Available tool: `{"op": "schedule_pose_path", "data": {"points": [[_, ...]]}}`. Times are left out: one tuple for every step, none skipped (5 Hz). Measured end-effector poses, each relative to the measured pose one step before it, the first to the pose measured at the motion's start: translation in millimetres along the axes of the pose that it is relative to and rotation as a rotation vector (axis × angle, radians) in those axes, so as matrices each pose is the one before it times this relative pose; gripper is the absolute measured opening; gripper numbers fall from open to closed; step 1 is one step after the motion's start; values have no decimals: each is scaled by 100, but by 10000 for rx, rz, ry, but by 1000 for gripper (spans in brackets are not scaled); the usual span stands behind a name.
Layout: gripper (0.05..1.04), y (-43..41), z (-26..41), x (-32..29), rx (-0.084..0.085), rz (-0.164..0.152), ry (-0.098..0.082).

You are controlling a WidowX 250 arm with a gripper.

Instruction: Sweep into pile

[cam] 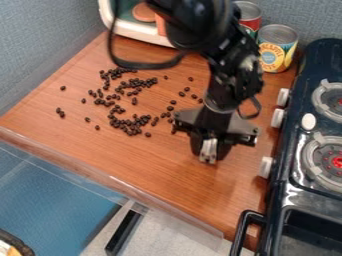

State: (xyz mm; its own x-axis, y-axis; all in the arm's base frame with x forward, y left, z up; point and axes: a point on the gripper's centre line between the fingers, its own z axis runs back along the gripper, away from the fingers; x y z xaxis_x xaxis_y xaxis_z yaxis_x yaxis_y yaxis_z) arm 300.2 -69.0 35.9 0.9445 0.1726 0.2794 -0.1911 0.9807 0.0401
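We find the dark beans [123, 90] strewn over the wooden counter [153, 165] between its left edge and the gripper [210, 151], too clustered to count. We cannot tell how wide the gripper stands, nor whether the silvery piece [208, 149] at its tip is held. Partly hidden or cut off: two cans [277, 47] and one white-framed object [143, 37] by the back edge; one stove [304, 187] with two burners [324, 157], three side knobs [277, 117], right edge.
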Motion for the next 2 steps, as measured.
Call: {"op": "schedule_pose_path", "data": {"points": [[381,1757,4049,444,-773,-517,-633],[381,1500,1950,-2193,-518,-1128,-122]]}}
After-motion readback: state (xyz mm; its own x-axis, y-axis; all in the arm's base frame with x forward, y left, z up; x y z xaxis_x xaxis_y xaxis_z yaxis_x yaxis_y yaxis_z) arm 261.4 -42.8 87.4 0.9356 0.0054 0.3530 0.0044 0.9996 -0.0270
